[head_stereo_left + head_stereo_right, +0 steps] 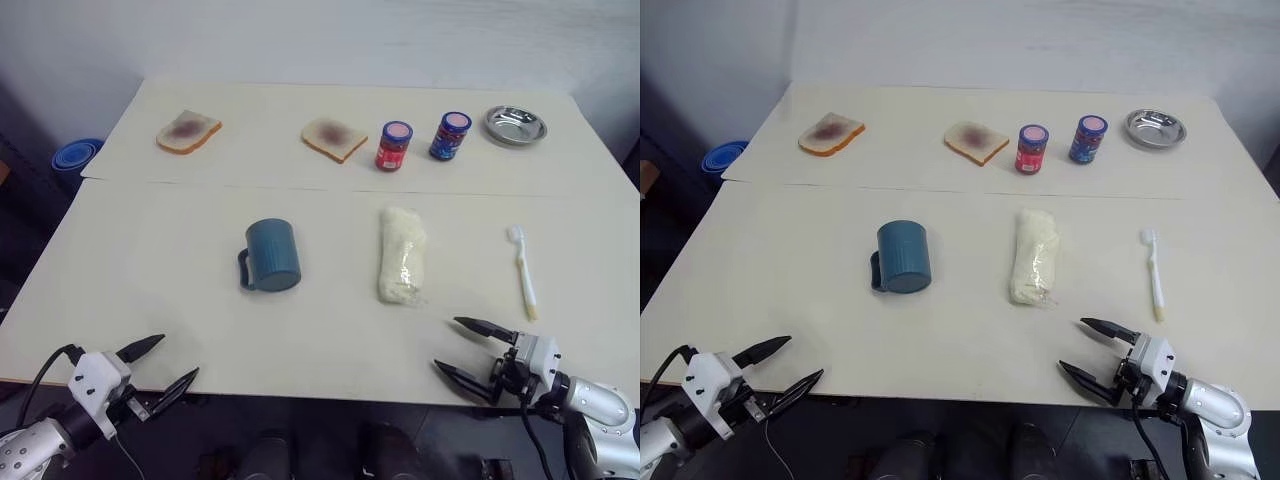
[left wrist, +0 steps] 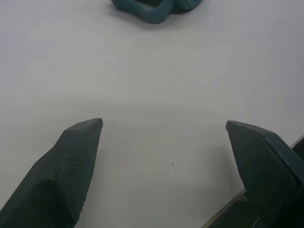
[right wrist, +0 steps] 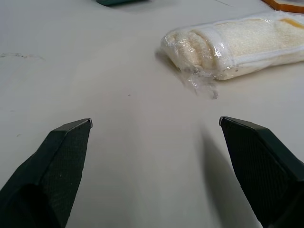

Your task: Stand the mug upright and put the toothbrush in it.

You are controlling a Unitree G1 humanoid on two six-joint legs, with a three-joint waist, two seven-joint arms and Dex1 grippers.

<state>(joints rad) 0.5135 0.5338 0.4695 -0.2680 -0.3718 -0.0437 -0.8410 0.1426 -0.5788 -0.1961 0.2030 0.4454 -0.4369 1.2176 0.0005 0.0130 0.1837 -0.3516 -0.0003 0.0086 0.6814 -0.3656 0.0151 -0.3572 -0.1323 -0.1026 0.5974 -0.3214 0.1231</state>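
Left gripper (image 1: 160,365): from the head camera I see its fingers spread wide with nothing between them, low at the near left edge of the table (image 1: 150,250).
Right gripper (image 1: 472,347): fingers equally wide apart, empty, at the near right edge, just short of the toothbrush's handle end.
Mug (image 1: 272,255): lying on its side mid-table, rim toward me as I read it, handle on my left. It sits well ahead of the left gripper.
Toothbrush (image 1: 522,271): flat on the table at the right, bristles away from me, well apart from the mug, with the white wrapped bundle (image 1: 402,254) between them.
Far side: two bread slices, a red jar (image 1: 394,146), a blue jar (image 1: 451,135) and a metal dish (image 1: 515,125), all clear of my work.
Left wrist view: both fingers (image 2: 71,166) parted over bare table; the mug's handle loop (image 2: 147,12) is straight ahead.
Right wrist view: fingers (image 3: 61,156) apart over bare table, the bundle ahead.
Handling, mug: I judge it rigid, smooth and apt to roll; I would pinch the wall at the rim or the handle.
Handling, toothbrush: light, stiff, thin and lying low; I would pinch across mid-handle.
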